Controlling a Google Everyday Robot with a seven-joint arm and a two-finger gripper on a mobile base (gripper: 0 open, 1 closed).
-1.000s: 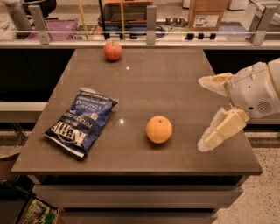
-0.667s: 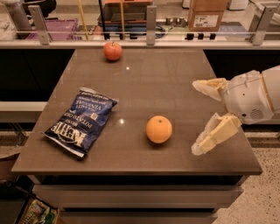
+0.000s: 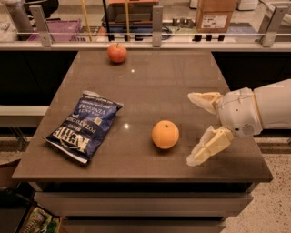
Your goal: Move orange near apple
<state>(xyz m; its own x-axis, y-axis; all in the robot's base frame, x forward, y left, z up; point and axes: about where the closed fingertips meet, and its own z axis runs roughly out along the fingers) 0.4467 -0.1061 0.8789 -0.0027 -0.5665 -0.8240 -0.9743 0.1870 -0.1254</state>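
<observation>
The orange sits on the brown table, near the front and a little right of the middle. The red-orange apple stands at the table's far edge, left of centre, well apart from the orange. My gripper reaches in from the right, just right of the orange and not touching it. Its two pale fingers are spread wide open with nothing between them.
A blue chip bag lies on the left front part of the table. A railing with posts runs behind the far edge. Cardboard boxes stand beyond it.
My gripper has moved left, closer to the orange, still open. The orange, apple and chip bag have not moved.
</observation>
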